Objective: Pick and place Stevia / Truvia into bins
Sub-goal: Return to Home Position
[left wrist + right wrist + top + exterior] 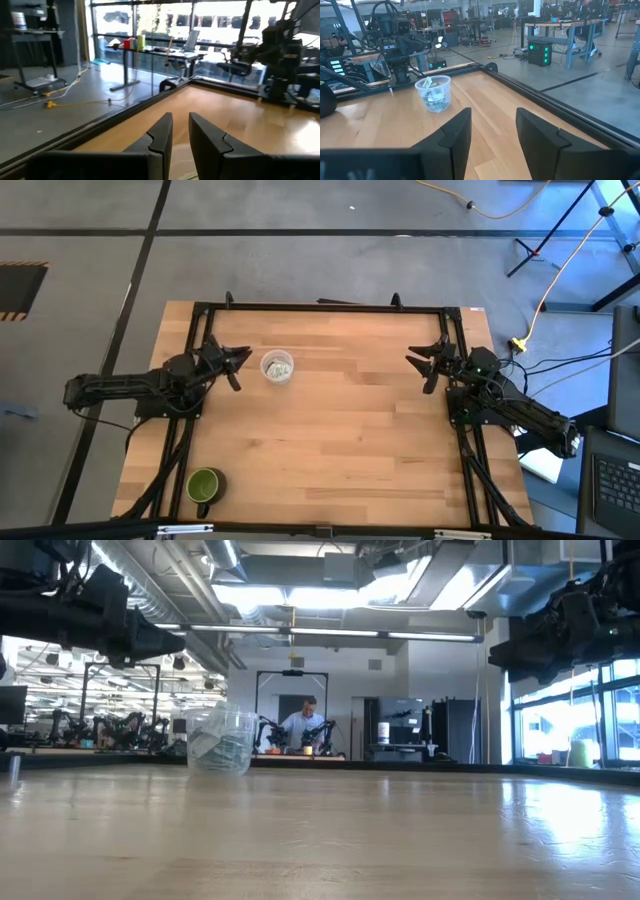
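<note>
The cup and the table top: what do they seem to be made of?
The cup looks like thin clear plastic, slightly cloudy: the packets show through its wall. The table top looks like pale wood strips, smooth and faintly glossy: it mirrors light.

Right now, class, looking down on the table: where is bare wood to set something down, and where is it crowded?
Bare: the wide middle of the table, between the clear cup and the right gripper, and the strip from the green mug to the right edge. Crowded: the left gripper hangs close beside the cup.
</note>
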You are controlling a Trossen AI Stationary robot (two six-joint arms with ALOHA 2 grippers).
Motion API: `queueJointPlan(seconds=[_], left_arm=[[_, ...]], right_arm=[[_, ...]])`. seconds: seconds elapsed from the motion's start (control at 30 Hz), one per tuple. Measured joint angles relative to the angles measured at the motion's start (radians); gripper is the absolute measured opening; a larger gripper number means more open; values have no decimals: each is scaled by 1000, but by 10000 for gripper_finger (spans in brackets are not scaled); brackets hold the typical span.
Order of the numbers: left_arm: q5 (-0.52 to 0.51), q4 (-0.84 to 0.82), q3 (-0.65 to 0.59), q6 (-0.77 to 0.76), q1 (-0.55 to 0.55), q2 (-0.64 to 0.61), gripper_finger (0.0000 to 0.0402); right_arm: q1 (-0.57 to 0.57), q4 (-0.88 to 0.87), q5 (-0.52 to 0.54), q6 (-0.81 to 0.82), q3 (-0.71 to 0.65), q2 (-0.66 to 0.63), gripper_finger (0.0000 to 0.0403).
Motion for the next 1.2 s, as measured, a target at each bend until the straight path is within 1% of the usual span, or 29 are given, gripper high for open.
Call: queueJointPlan(seconds=[0.17,0.33,0.43,0.47,0.5,0.6,0.7,0.77,0.9,1.2], left_arm=[[-78,-20,0,38,0,0,58],[-218,-118,0,56,0,1,58],[-239,-116,0,63,0,7,58],[-234,-116,0,51,0,8,59],[-205,-116,0,14,-1,11,59],[-66,-116,0,-77,-7,12,58],[22,-116,0,-90,-7,12,59],[60,-117,0,-77,-7,12,59],[87,-117,0,-76,-7,12,59],[87,-117,0,-76,-7,12,58]], right_arm=[[0,0,0,0,0,0,158],[0,0,0,0,0,0,158],[0,0,0,0,0,0,158],[0,-1,0,0,0,0,158],[0,-1,0,0,0,0,158],[0,-1,0,0,0,0,158],[0,-1,0,0,0,0,158],[0,-1,0,0,0,0,158],[0,-1,0,0,0,0,158],[0,-1,0,0,0,0,158]])
